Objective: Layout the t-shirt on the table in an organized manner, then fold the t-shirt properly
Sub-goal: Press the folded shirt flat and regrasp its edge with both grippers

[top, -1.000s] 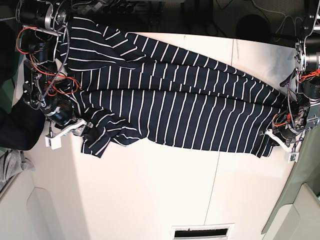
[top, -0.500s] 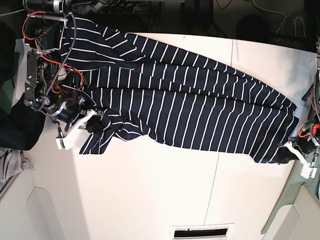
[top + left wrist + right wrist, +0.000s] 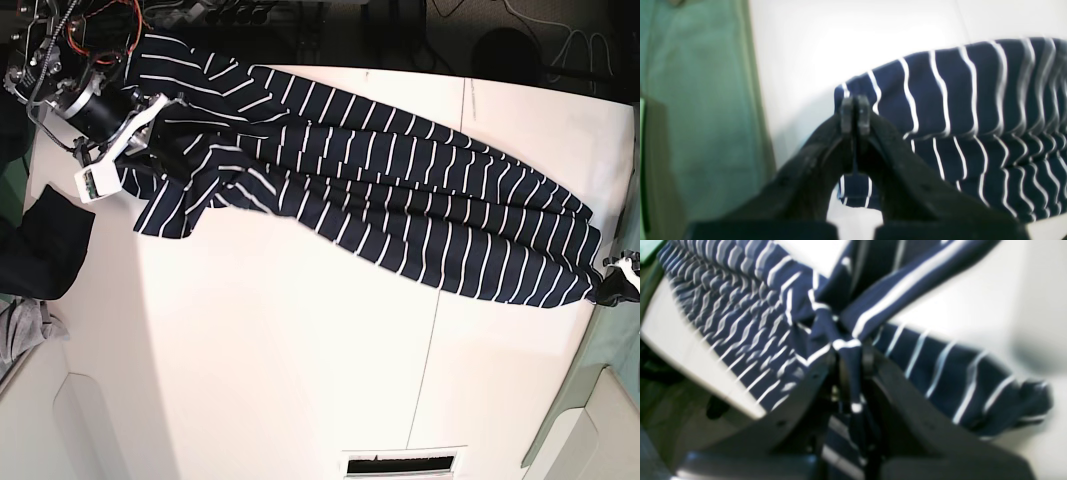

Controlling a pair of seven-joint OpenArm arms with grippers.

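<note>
Navy cloth with thin white stripes, the t-shirt (image 3: 380, 200) is stretched in a long slanting band across the far half of the white counter (image 3: 300, 380), running from the far corner on the base view's left down to the edge on that view's right. At the left end of that view, the right tool (image 3: 150, 125) is clamped on a bunched fold of the shirt; the right wrist view shows the fabric (image 3: 846, 350) gathered and pinched between the closed black fingers (image 3: 867, 360), with more striped cloth hanging loose on either side and part of it draped over the counter's edge. At the other end, the left tool (image 3: 615, 283) sits at the counter's edge and pinches the shirt's corner; in the left wrist view its tips (image 3: 855, 113) are pressed together, a bit of striped fabric (image 3: 940, 110) shows between and below the fingers, and the rest of the shirt spreads off to the right over the white surface. Between the two tools the shirt lies with long creases along its length. A plain dark garment (image 3: 45, 250) lies at the counter's left edge in the base view, with a grey cloth (image 3: 20, 335) just below it, both apart from the shirt. A thin dark seam (image 3: 430, 340) crosses the counter.
</note>
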